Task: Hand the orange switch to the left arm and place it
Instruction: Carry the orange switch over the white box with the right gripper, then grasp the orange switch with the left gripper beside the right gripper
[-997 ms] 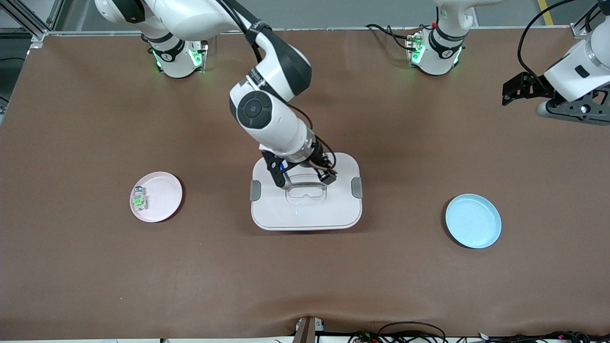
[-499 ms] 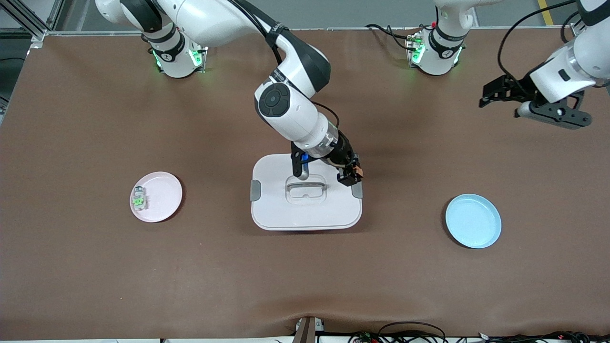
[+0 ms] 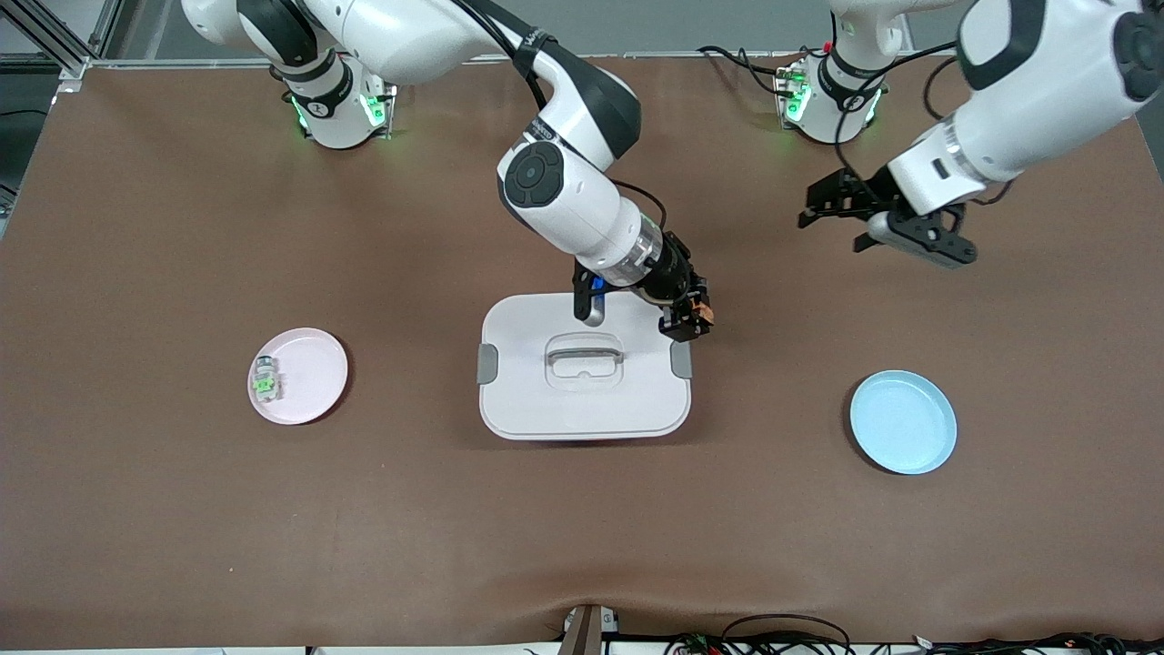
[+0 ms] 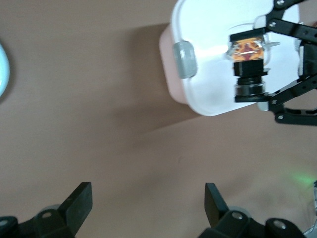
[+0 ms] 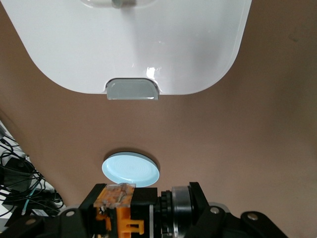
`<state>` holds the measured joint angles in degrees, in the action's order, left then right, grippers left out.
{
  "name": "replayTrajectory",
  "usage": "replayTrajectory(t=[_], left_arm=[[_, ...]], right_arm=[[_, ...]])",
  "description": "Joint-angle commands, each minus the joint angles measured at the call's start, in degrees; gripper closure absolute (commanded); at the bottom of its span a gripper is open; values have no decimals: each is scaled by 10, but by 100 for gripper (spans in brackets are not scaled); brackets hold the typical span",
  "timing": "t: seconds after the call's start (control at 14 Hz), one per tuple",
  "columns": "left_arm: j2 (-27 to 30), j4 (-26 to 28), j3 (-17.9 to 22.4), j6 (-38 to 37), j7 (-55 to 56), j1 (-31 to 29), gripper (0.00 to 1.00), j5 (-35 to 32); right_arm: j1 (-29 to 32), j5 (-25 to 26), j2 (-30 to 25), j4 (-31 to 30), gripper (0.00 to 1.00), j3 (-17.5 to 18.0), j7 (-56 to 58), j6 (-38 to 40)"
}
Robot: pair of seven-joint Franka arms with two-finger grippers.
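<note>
1. Right gripper [image 3: 693, 318]: in the air over the edge of the box [image 3: 582, 400] toward the left arm's end of the table, just above the grey clasp [image 3: 680, 357] on that edge; fingers clamped on the orange switch [image 3: 700, 314].
2. Orange switch: orange with a clear cover at one end, black with a silver ring at the other, pinched between the right gripper's fingertips, clear of the box lid. The left wrist view shows it from the side against the white box.
3. Left gripper [image 3: 832, 211]: in the air over bare table between the left arm's base and the blue plate [image 3: 903, 421]; fingers [image 4: 79, 201] spread wide apart, nothing between them.
4. Box: large, white, rounded corners, recessed handle [image 3: 583, 355] on top, a grey clasp on each short side; sits mid-table.
5. Blue plate: round, on the table toward the left arm's end, well apart from the box.
6. Pink plate [image 3: 309, 382]: round, on the table toward the right arm's end; a small clear-and-green part [image 3: 265, 382] lies on it near its rim.
7. Table [image 3: 582, 546]: brown surface under all items.
</note>
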<state>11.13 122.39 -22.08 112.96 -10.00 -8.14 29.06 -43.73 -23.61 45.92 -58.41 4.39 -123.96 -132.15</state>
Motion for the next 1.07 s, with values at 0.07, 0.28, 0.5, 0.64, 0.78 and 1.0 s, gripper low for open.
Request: replayTrajectory(t=[0.07,0.28,0.5,0.64,0.78,1.0], left_arm=[[28,56,-42,65,0,-7,0,88],[25,58,-48,109,-13,-5,0,143],[0,55,-74,162,-34,-5,0,201],[-1,58,-74,162,-79,-12,0,215],[-3,58,-74,161,-85,-16,0,222],[1,69,-73,154,-86,-18,0,222]], right_arm=[[-1,-9,15,28,100,4,-18,-3],[-9,-8,15,35,100,10,3,-2],[-35,-9,17,30,100,8,-3,5],[-50,-7,20,28,100,7,-19,1],[-55,-8,22,28,100,7,-24,-2],[-58,-9,22,33,100,9,-37,-2]])
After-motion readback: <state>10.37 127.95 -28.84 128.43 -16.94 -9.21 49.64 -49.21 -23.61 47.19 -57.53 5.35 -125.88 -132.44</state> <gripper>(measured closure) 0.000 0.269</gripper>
